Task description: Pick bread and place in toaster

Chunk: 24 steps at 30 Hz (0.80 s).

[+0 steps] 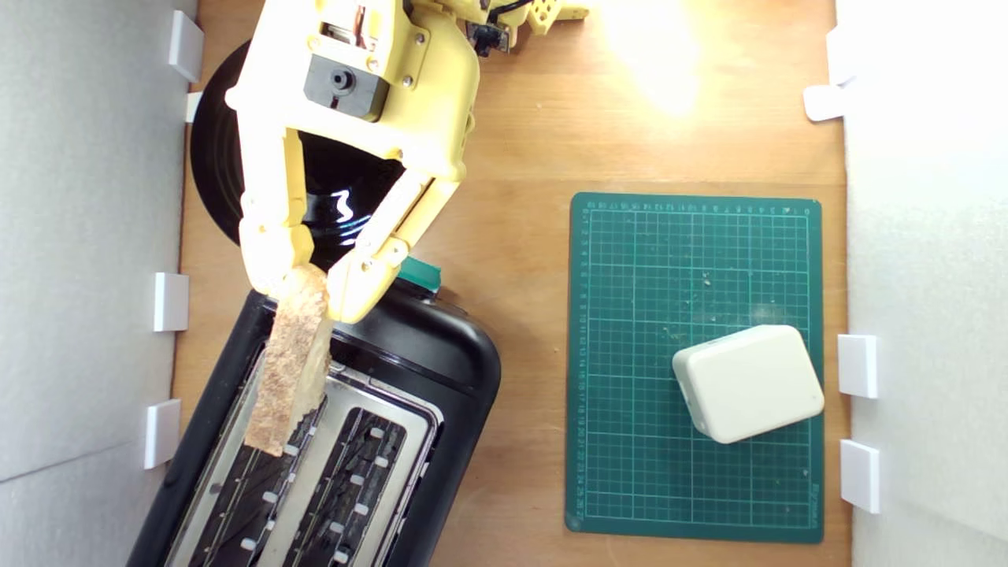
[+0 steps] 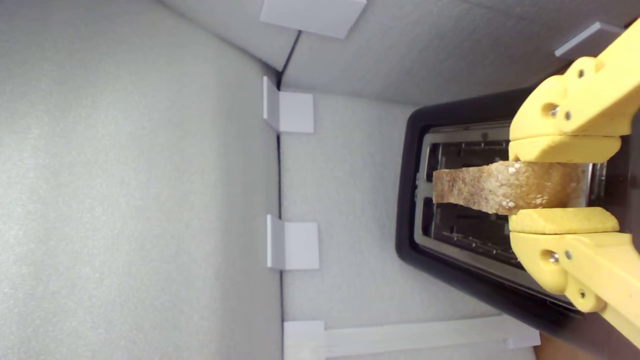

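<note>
My yellow gripper [image 1: 311, 287] is shut on one end of the bread [image 1: 290, 364], a tan crusty slice held edge-up. The slice hangs over the black toaster [image 1: 449, 362], above the slot nearer the exterior view's left, and its far end reaches over the silver top plate [image 1: 335, 409]. The green lever knob [image 1: 419, 273] shows just behind the fingers. In the wrist view the bread [image 2: 490, 187] sticks out from between the two pads [image 2: 562, 149], above the bar between the toaster's [image 2: 407, 200] two slots. Whether it touches the metal cannot be told.
A round black plate [image 1: 216, 157] lies behind the toaster, partly under the arm. A green cutting mat [image 1: 693, 260] at the exterior view's right carries a white rounded block [image 1: 748, 383]. White foam walls [image 1: 87, 236] with white clips [image 1: 171, 302] line both sides.
</note>
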Motion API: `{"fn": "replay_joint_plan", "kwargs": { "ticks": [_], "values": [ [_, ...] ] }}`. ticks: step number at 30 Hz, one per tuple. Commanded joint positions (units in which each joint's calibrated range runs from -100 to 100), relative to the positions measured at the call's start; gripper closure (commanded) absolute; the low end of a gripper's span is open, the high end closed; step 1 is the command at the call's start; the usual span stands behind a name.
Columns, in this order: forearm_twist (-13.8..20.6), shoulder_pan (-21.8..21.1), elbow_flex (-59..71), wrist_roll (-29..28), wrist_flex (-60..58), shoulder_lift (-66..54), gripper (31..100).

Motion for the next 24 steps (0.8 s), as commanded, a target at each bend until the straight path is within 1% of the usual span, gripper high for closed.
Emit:
{"fn": "replay_joint_plan", "kwargs": {
  "ticks": [1,11,24],
  "values": [
    [-0.25,1.20,-3.34,0.45,-0.02,0.88,81.1],
    [-0.34,2.25,-3.43,1.13,-0.11,1.88,81.1],
    [-0.25,2.33,-3.43,1.60,-0.11,1.96,81.1]
  ]
}}
